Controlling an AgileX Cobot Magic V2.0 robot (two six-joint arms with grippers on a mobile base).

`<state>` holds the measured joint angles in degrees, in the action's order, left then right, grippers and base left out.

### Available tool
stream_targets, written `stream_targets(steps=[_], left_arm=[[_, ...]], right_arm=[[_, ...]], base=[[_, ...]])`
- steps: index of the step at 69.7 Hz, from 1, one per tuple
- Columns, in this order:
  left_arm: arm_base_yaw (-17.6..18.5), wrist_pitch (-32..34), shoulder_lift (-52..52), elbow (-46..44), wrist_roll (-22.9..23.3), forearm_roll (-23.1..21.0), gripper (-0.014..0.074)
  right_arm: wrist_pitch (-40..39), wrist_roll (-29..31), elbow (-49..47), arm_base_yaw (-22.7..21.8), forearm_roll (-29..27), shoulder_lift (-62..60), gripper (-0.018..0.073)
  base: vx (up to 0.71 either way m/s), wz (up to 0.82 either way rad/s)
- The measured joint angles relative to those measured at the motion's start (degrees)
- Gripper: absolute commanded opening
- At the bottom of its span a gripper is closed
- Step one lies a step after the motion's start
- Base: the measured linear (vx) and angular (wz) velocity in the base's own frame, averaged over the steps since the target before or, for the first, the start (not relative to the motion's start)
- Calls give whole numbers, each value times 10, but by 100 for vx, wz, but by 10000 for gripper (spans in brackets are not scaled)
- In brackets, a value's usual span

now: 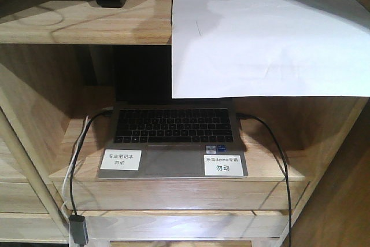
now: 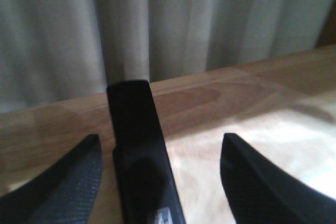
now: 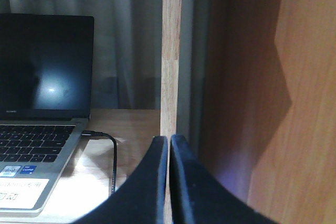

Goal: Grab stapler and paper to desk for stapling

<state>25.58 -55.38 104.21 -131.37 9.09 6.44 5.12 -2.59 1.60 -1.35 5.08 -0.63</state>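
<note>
- Our left claw (image 2: 161, 139) stands wide open and grips nothing. Its two dark fingers (image 2: 58, 182) fill the bottom corners of the wrist view.
- Between those fingers lies the stapler (image 2: 137, 145), touching neither as far as we can see. Its black body runs straight away from the claw and sits closer to the finger on the left of that view.
- Under and ahead of this claw is the light wooden board (image 2: 220, 98) that the stapler rests on. Past the board's far edge hangs a pale curtain (image 2: 210, 19).
- Our right claw (image 3: 168, 139) is fully closed, finger pressed to finger, and we see nothing caught between them.
- Just beyond its tips rises an upright wooden post (image 3: 170, 51). A darker brown side panel (image 3: 294, 103) stands on the right of that wrist view.
- On the claw's other side, low down, a black cable (image 3: 113, 156) curls across the shelf to an open laptop (image 3: 42, 129). The laptop's screen is dark and a white label (image 3: 21, 190) sits on its palm rest.
- The paper (image 1: 266, 44) shows only in the front view, where neither claw appears, so we cannot place it against either claw. It lies on the same top board as the stapler, apart from it. Its near part hangs past the board's front edge, over the laptop's compartment.
</note>
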Motion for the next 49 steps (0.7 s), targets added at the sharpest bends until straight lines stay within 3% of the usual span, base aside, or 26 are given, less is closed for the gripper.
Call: stream_targets(steps=[16,49], left_arm=[[0,-31,26,-30,19,34,471],[0,-50,61,-30,21,25,471]], right_arm=[[0,0,0,0,0,0,-9],[0,0,0,0,0,0,-9]], base=[[0,0],[0,0]])
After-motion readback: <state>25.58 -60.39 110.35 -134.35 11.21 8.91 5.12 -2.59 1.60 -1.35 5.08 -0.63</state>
